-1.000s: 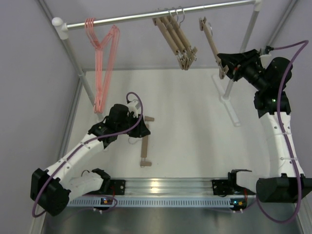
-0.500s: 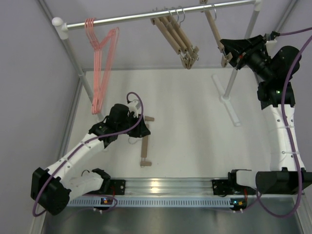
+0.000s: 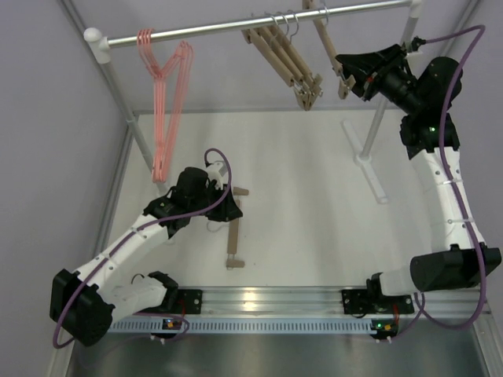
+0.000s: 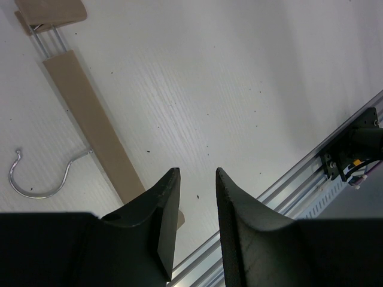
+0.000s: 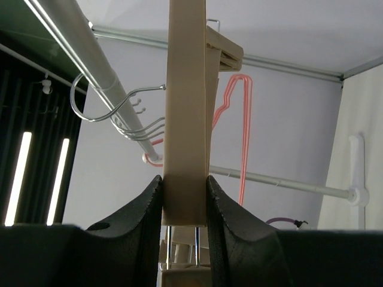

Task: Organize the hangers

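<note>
Right hand (image 5: 184, 191) clamped on a wooden bar hanger (image 5: 187, 107) at the rail (image 3: 204, 28); left hand (image 4: 195, 179) apart, empty.
Held hanger: stiff tan wood, likely light; flat sides suit a mid-bar pinch, clear of the clip ends. Its silver hook (image 5: 102, 104) curls round the rail over the worktop's (image 3: 314, 204) far edge, beside more wooden hangers (image 3: 287, 63). Pink wire hangers (image 3: 159, 75), thin, probably springy, hang toward the far-left corner. One loose hanger (image 4: 90, 119) lies flat near the front-left, under the left hand.
</note>
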Robot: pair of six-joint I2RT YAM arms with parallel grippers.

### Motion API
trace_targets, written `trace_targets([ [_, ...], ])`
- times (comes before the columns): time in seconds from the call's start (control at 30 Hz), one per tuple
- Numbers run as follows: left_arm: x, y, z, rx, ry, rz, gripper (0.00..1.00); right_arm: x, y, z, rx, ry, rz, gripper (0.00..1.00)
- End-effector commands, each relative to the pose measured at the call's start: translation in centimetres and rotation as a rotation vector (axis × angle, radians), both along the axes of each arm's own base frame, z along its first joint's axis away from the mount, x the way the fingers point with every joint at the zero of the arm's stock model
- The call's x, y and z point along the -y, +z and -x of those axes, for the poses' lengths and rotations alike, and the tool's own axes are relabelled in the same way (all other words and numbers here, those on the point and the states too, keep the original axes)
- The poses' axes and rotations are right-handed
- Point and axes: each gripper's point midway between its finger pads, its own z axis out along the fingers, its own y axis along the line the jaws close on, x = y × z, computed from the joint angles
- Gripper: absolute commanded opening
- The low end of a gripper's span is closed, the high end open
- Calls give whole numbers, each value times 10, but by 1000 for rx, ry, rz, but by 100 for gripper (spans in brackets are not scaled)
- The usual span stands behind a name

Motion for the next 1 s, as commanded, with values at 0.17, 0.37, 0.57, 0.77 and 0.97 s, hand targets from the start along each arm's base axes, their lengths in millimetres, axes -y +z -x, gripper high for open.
trace_targets([
  [0.17, -1, 12, -7, 52, 3, 7, 35, -29, 36, 12, 155, 65, 15, 0],
  [0.37, -1, 13, -7, 55, 5, 8, 35, -43, 28, 9, 139, 96, 21, 0],
  [0.57, -2, 14, -6, 56, 7, 11, 35, -48, 21, 6, 124, 100, 24, 0],
  [0.77, -2, 14, -6, 57, 6, 12, 35, -45, 20, 8, 123, 88, 24, 8],
  [0.97, -3, 13, -6, 58, 7, 11, 35, -44, 20, 11, 128, 81, 23, 30],
])
